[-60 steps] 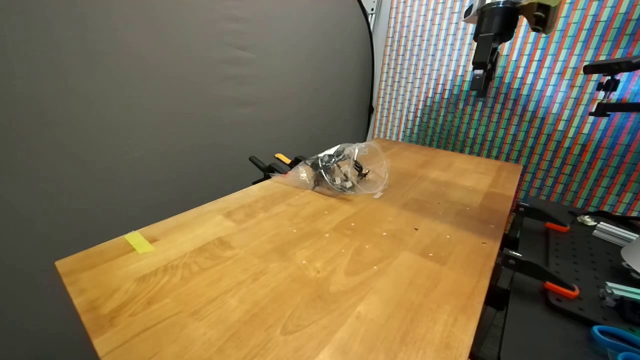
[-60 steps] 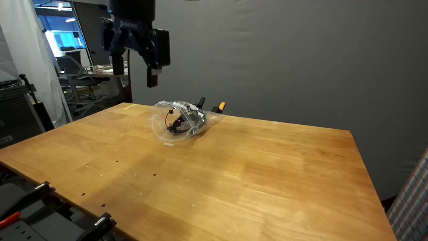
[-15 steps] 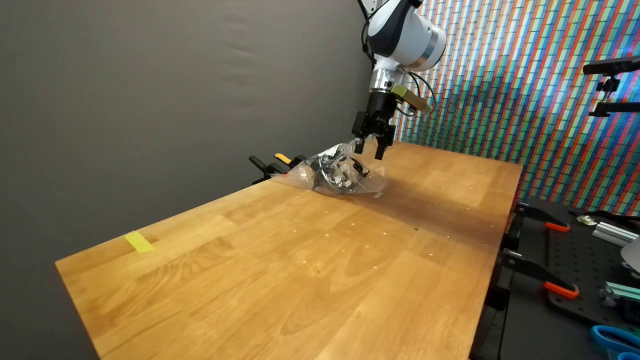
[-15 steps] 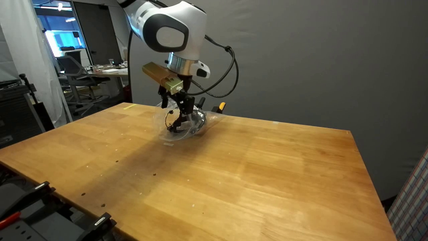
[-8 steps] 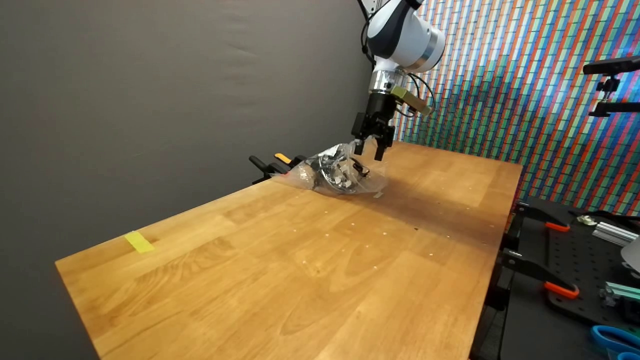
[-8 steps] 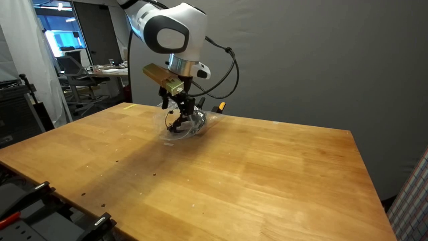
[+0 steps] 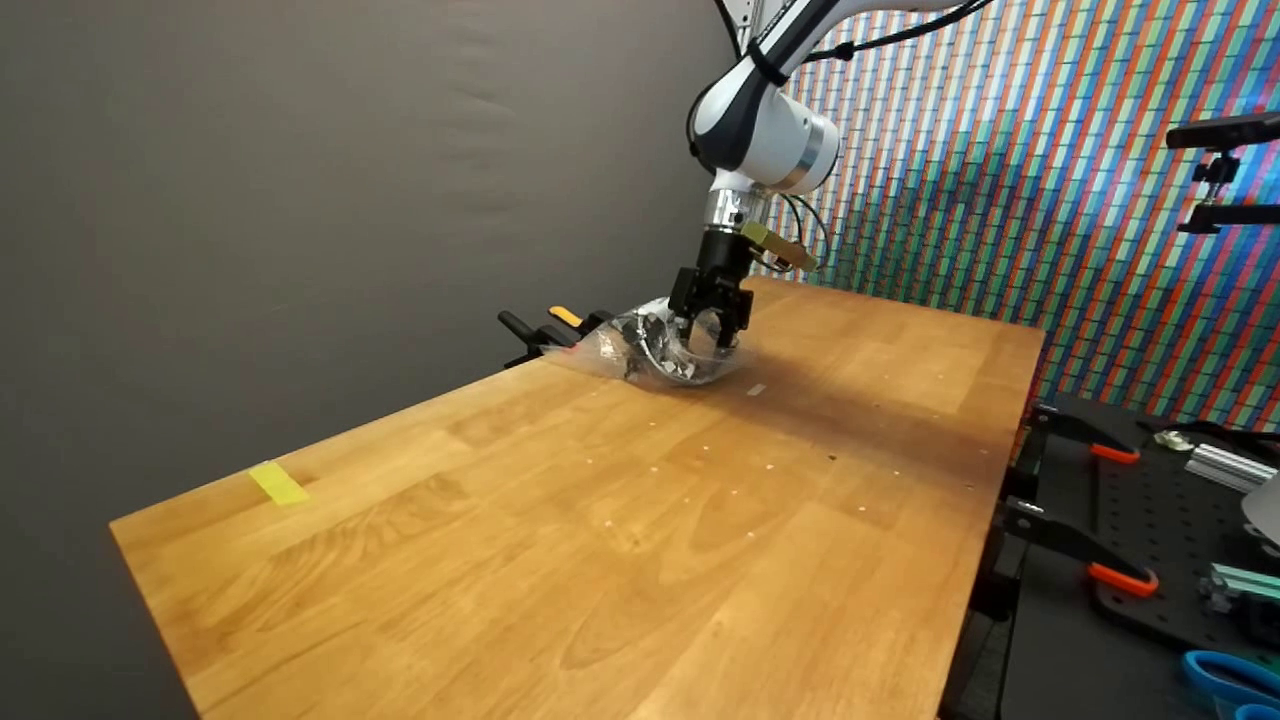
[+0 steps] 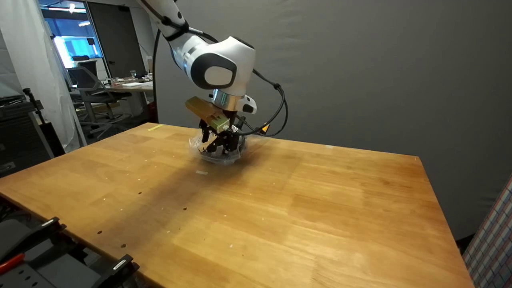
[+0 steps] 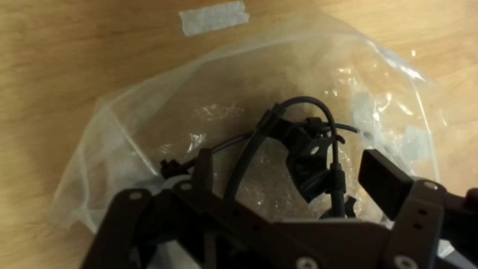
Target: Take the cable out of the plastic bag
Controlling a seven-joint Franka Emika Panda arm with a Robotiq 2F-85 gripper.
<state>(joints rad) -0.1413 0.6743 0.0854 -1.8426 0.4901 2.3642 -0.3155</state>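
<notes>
A long wooden table (image 7: 560, 520) fills much of both exterior views. A white Franka Panda arm (image 7: 775, 135) bends down over it, reaching from one o'clock in an exterior view. Beneath the arm lies a crinkled, clear plastic bag (image 7: 608, 350), near the table's far edge. The black Robotiq gripper (image 9: 289, 168) is at the bag, its fingers spread wide: in the wrist view one at about eight o'clock, the other at four. Whether they are inside the film or over it cannot be told. The looped black cable (image 9: 247, 157) lies in the bag, visible between the fingers. A pale tape strip (image 9: 214, 18) lies beside the bag at twelve o'clock.
</notes>
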